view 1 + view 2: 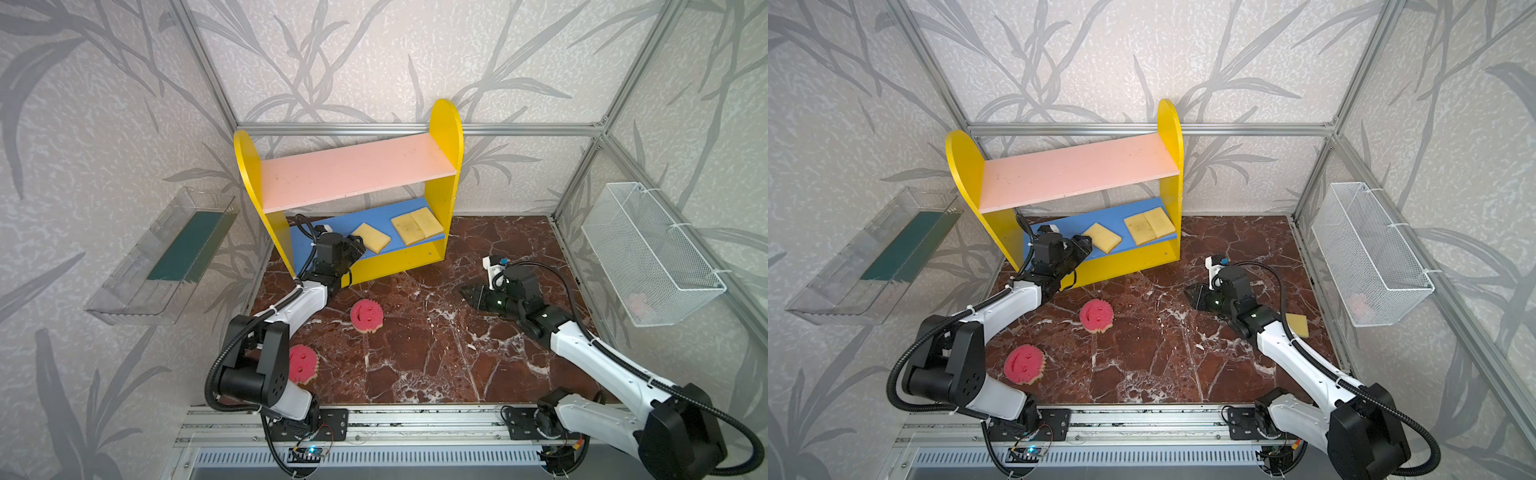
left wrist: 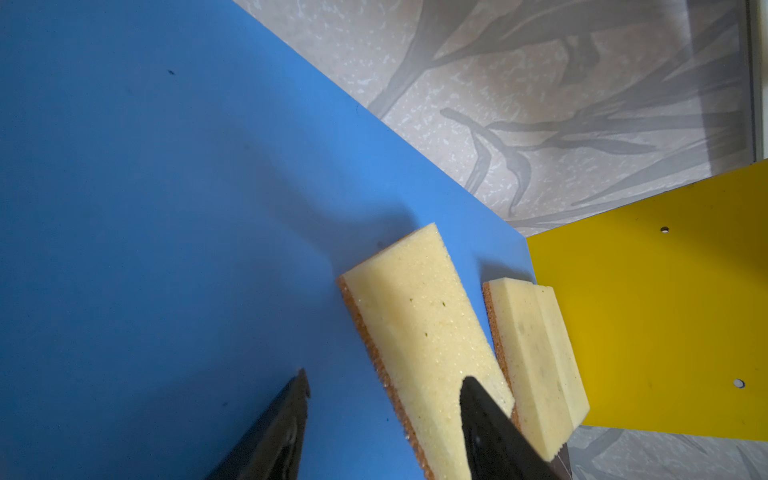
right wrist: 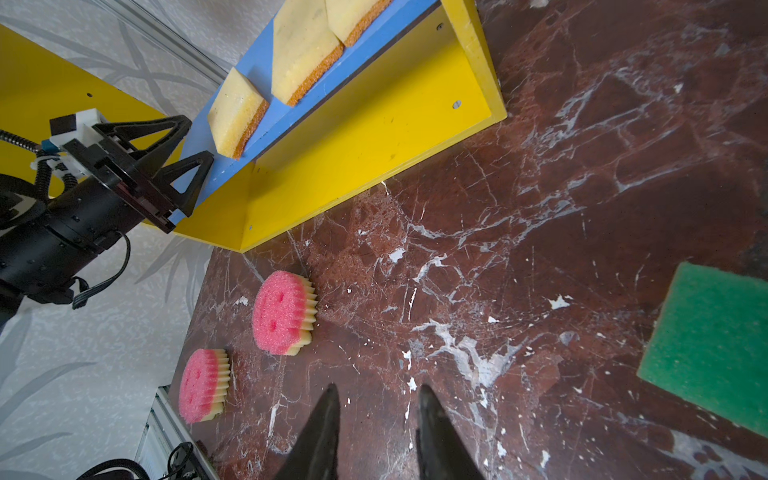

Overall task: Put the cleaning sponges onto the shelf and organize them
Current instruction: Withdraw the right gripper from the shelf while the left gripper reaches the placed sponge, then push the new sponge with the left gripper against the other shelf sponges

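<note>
Nudging the loose sponge square looks like the step in hand: it lies askew on the blue board of the shelf, at about 9 o'clock from the two tidy sponges lying side by side. The left gripper hovers at it with jaws parted, holding nothing; one fingertip overlaps the sponge's near edge in the wrist view, though contact is uncertain. Best to push gently along the board towards 3 o'clock, low and slow, since foam squashes and pivots. The right gripper waits over the floor, jaws narrowly apart, empty. Two pink sponges remain at 6 o'clock of the shelf, a green one elsewhere.
</note>
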Action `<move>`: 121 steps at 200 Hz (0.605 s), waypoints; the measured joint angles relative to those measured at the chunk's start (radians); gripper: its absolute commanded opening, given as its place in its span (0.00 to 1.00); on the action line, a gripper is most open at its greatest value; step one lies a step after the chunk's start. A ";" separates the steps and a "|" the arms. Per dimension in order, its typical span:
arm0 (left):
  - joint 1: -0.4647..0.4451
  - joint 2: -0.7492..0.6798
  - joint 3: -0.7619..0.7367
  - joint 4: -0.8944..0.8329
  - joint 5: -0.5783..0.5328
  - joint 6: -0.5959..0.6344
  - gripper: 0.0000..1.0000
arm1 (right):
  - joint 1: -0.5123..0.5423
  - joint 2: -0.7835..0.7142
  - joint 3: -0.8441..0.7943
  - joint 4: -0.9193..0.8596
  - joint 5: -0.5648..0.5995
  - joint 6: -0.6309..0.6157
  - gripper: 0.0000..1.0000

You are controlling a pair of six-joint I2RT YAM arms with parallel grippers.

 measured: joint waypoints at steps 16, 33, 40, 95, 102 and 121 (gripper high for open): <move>0.005 0.028 0.029 0.008 0.012 -0.001 0.61 | -0.002 0.000 0.000 0.000 0.000 0.000 0.32; 0.014 0.061 0.062 0.010 0.030 0.000 0.61 | -0.005 0.001 0.000 0.000 0.000 0.000 0.32; 0.018 0.077 0.079 0.010 0.039 0.002 0.61 | -0.006 0.001 0.000 0.000 0.000 0.000 0.32; 0.044 0.199 0.192 0.023 0.146 0.003 0.58 | -0.007 0.010 -0.008 0.001 0.005 -0.003 0.32; 0.045 0.212 0.204 0.028 0.159 0.004 0.57 | -0.007 0.013 -0.008 0.001 0.005 -0.003 0.32; 0.047 0.239 0.224 0.047 0.186 0.004 0.56 | -0.008 0.021 -0.008 0.001 0.008 -0.003 0.32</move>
